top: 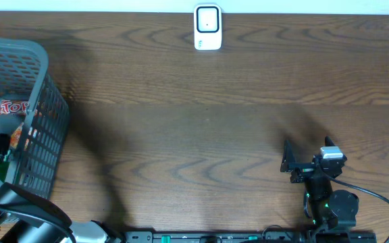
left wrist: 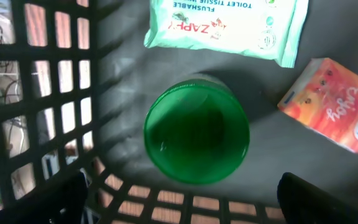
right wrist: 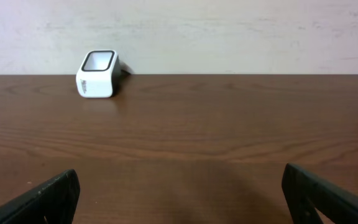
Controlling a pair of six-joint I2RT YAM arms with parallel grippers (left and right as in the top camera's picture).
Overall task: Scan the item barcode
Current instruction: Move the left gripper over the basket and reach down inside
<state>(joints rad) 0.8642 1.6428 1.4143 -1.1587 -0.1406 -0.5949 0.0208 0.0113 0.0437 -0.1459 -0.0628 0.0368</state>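
Inside the grey basket (top: 42, 88), my left gripper (left wrist: 179, 208) hangs open. It is just above a round green-lidded container (left wrist: 196, 130) that stands upright on the basket floor, and nothing is between its fingers. Beside the container lie a pale green wipes pack (left wrist: 225, 28) and an orange tissue pack (left wrist: 334, 106). A red snack bag (top: 9, 108) shows through the basket top. The white barcode scanner (top: 207, 27) stands at the table's far edge, also seen as the scanner (right wrist: 98, 74) in the right wrist view. My right gripper (top: 288, 162) rests open and empty near the front right.
The basket wall (left wrist: 36, 124) is a dark lattice close to my left fingers. Brown wooden tabletop (top: 194, 128) stretches between the basket and the right arm. A pale wall (right wrist: 229, 31) runs behind the scanner.
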